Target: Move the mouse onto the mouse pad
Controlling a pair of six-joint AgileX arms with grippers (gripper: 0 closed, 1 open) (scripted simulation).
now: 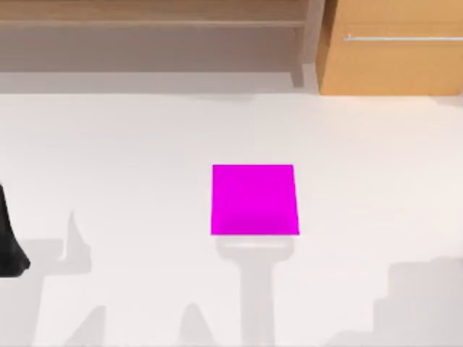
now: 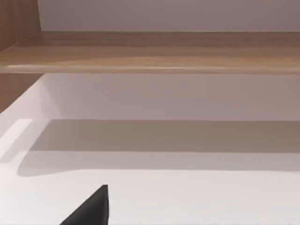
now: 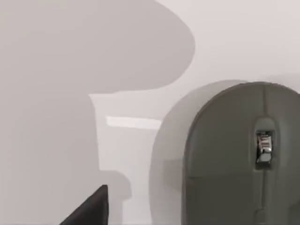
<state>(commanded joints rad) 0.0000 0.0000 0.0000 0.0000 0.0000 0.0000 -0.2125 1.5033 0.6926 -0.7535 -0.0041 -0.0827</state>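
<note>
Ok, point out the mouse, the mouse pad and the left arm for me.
mouse (image 3: 234, 159): right wrist view, grey top shell beside the scroll wheel.
mouse pad (image 1: 254, 199): top view, middle of the magenta square.
left arm (image 1: 9, 246): top view, dark body at the table's left edge.
</note>
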